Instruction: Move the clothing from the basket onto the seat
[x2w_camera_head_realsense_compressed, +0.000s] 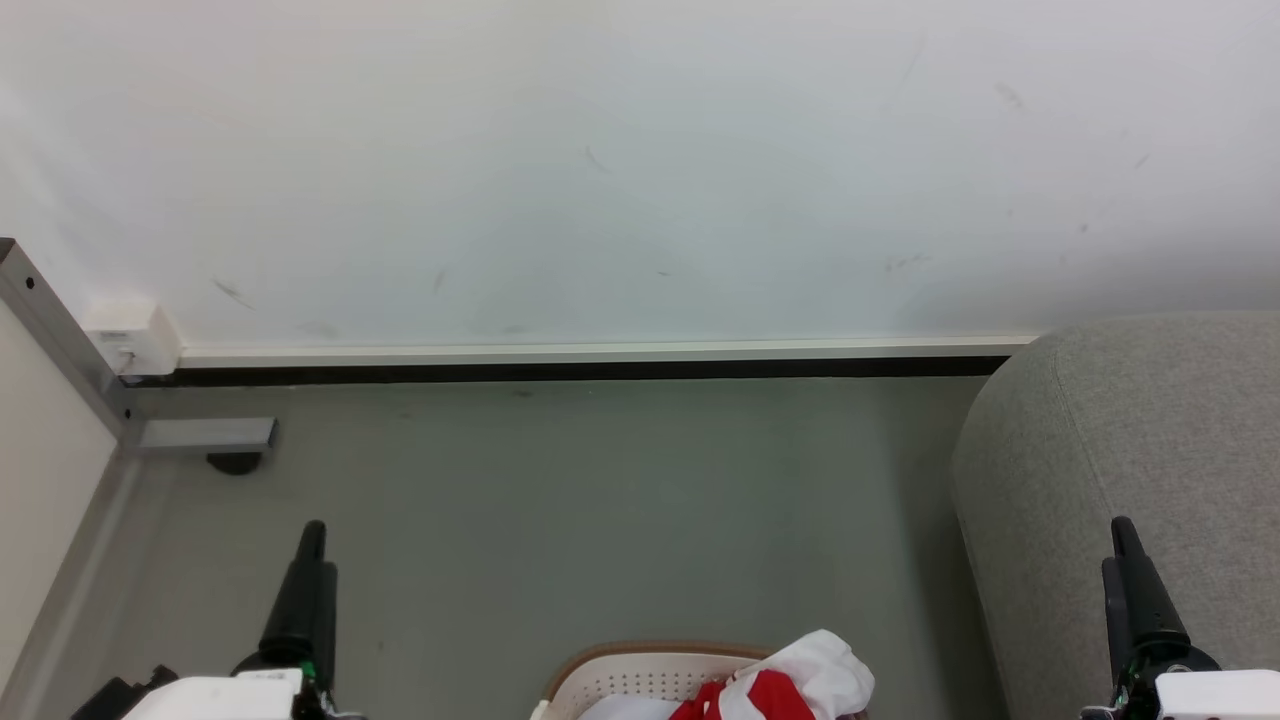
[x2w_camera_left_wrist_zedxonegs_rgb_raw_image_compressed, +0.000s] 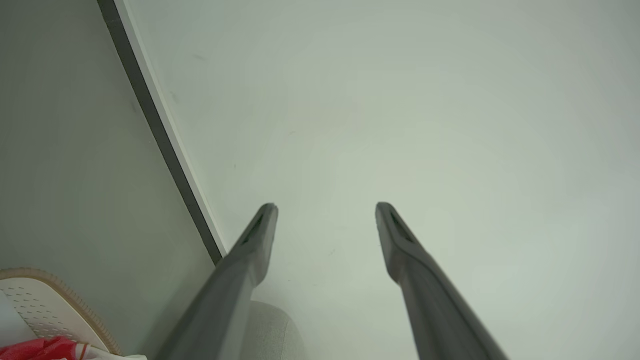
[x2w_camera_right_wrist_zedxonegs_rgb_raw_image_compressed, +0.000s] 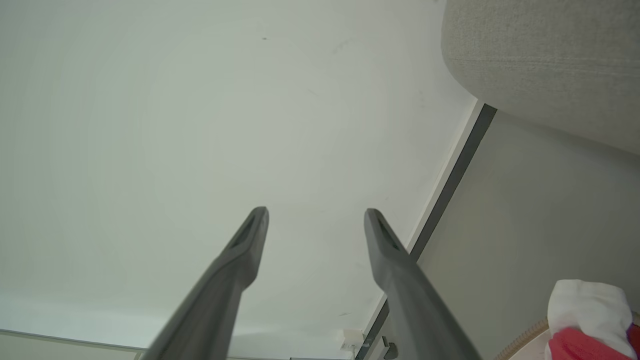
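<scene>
The cream basket (x2w_camera_head_realsense_compressed: 640, 672) with its brown rim sits on the floor at the bottom middle of the head view. The red and white clothing (x2w_camera_head_realsense_compressed: 768, 695) lies bunched in its right side, spilling over the rim. The grey seat (x2w_camera_head_realsense_compressed: 1130, 440) stands at the right. My left gripper (x2w_camera_head_realsense_compressed: 313, 532) hovers left of the basket, and my right gripper (x2w_camera_head_realsense_compressed: 1122, 527) is in front of the seat. In the left wrist view the left gripper (x2w_camera_left_wrist_zedxonegs_rgb_raw_image_compressed: 326, 209) is open and empty, with basket (x2w_camera_left_wrist_zedxonegs_rgb_raw_image_compressed: 50, 305) and clothing (x2w_camera_left_wrist_zedxonegs_rgb_raw_image_compressed: 40, 348) at lower left. The right gripper (x2w_camera_right_wrist_zedxonegs_rgb_raw_image_compressed: 316, 214) is open too, near seat (x2w_camera_right_wrist_zedxonegs_rgb_raw_image_compressed: 550, 60) and clothing (x2w_camera_right_wrist_zedxonegs_rgb_raw_image_compressed: 580, 345).
A white wall with a dark baseboard (x2w_camera_head_realsense_compressed: 600, 368) runs across behind the grey floor. A metal frame foot (x2w_camera_head_realsense_compressed: 205, 435) and a small white box (x2w_camera_head_realsense_compressed: 132, 340) stand at the far left. A pale white cloth (x2w_camera_head_realsense_compressed: 620, 708) also lies in the basket.
</scene>
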